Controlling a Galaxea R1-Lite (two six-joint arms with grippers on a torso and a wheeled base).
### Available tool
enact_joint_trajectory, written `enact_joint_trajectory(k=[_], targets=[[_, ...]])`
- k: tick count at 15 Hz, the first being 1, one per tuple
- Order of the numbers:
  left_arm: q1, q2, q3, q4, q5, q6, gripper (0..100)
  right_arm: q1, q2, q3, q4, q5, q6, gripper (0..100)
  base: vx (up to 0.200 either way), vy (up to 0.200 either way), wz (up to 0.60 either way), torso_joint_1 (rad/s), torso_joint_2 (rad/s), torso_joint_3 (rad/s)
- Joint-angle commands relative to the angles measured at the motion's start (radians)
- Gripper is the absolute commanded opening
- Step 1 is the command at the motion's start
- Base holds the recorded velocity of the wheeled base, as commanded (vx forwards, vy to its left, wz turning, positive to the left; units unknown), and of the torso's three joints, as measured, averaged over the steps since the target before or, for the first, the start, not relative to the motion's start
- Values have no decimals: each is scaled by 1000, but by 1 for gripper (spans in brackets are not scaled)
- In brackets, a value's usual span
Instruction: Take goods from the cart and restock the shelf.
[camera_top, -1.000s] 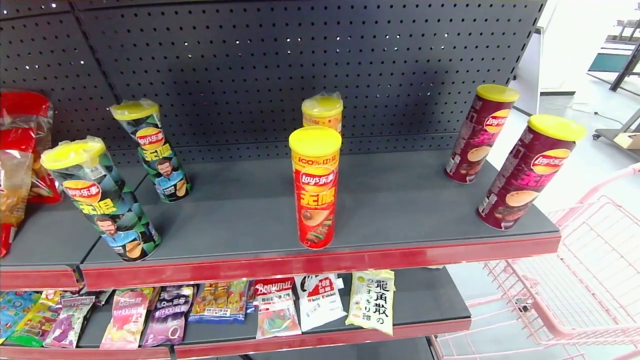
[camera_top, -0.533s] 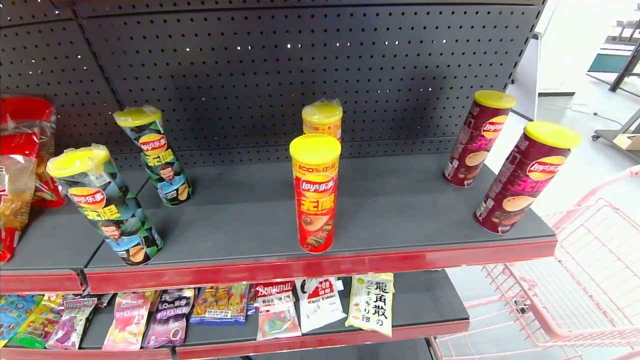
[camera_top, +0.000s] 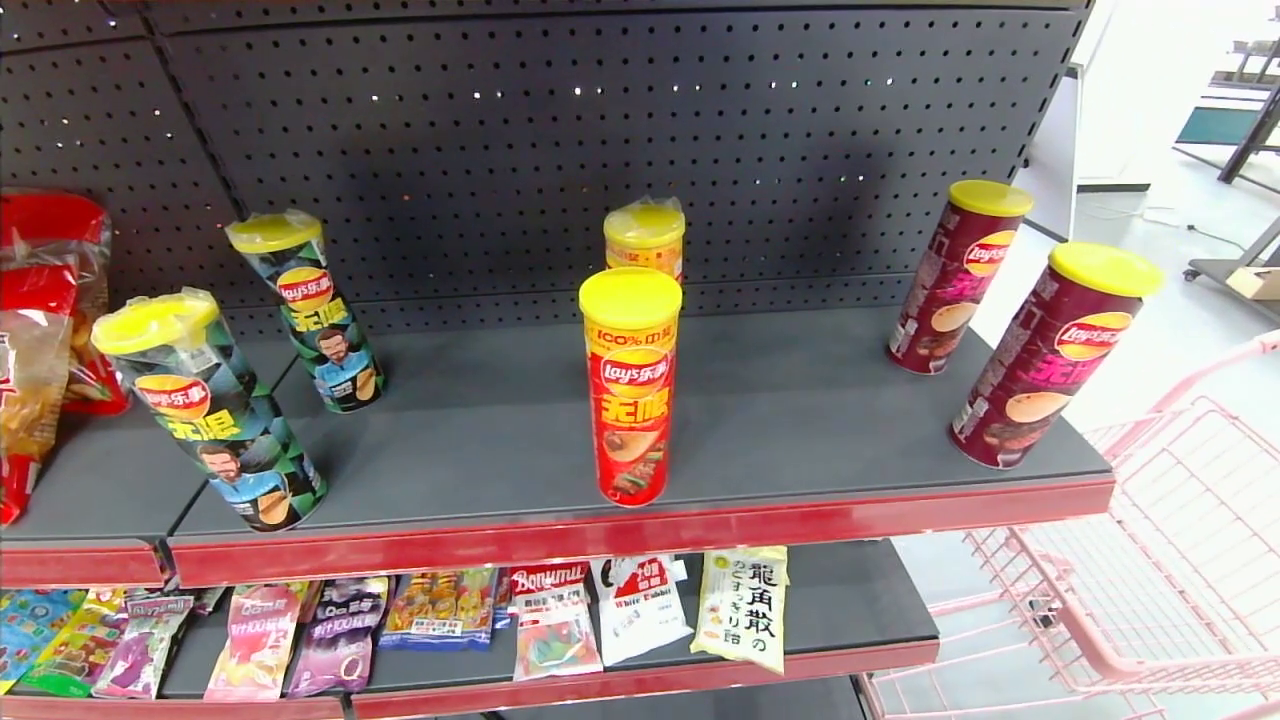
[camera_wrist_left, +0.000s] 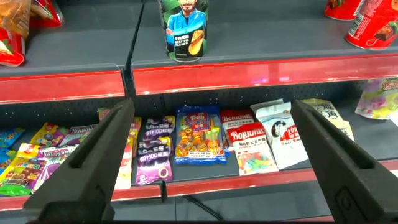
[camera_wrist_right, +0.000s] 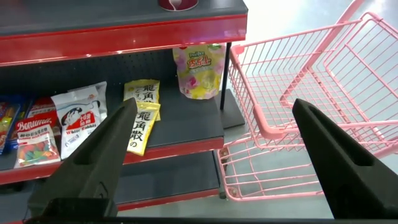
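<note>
While logging from the left, record the left gripper (camera_wrist_left: 211, 162) as released: fingers spread wide, nothing between them, facing the sweet packets (camera_wrist_left: 199, 134) on the lower board. Judge it idle, kept low and clear of the stock.

Top board of the shelf (camera_top: 480, 420), far left: note red bags (camera_top: 45, 290) leaning near the back panel. Next, find the front green can (camera_top: 210, 410) near the lip and the back green can (camera_top: 315, 310) well behind it, both upright. Judge this a lane by flavour, gap left for more of the same.

Centre: see the front red can (camera_top: 630, 385) at the lip and the back red can (camera_top: 645, 235) close to the panel. Same lane logic, labels turned outward for reading.

Right end: log the back maroon can (camera_top: 955, 275) and the front maroon can (camera_top: 1050, 355), upright, near the board's right edge, apart from each other.

Then record the right gripper (camera_wrist_right: 211, 162), likewise released and holding nothing, low beside the shelf end and facing the cart (camera_wrist_right: 323, 93). Judge it spread in readiness for a pick on that side.

Place the cart just right of the shelf, lower than the top board. Cannot make out goods among the wires in view. Judge restocking partway: lanes started, none filled; next step likely a reach into the cart.
</note>
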Motion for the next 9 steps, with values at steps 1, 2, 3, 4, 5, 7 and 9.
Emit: enact_joint_trajectory(k=[1,2,3,4,5,7,9], targets=[[0,1,0,-1,0,0,100,0,0,0,0,0,0,100,0,0,0,0,0,0],[0,1,0,-1,0,0,100,0,0,0,0,0,1,100,0,0,0,0,0,0],[0,1,0,-1,0,0,100,0,0,0,0,0,1,100,0,0,0,0,0,0],[0,1,0,-1,0,0,100,0,0,0,0,0,0,100,0,0,0,0,0,0],[0,1,0,-1,0,0,100,0,0,0,0,0,0,100,0,0,0,0,0,0],[0,1,0,-1,-2,0,100,0,0,0,0,2,1,100,0,0,0,0,0,0],[0,1,0,-1,0,0,100,0,0,0,0,2,1,100,0,0,0,0,0,0]])
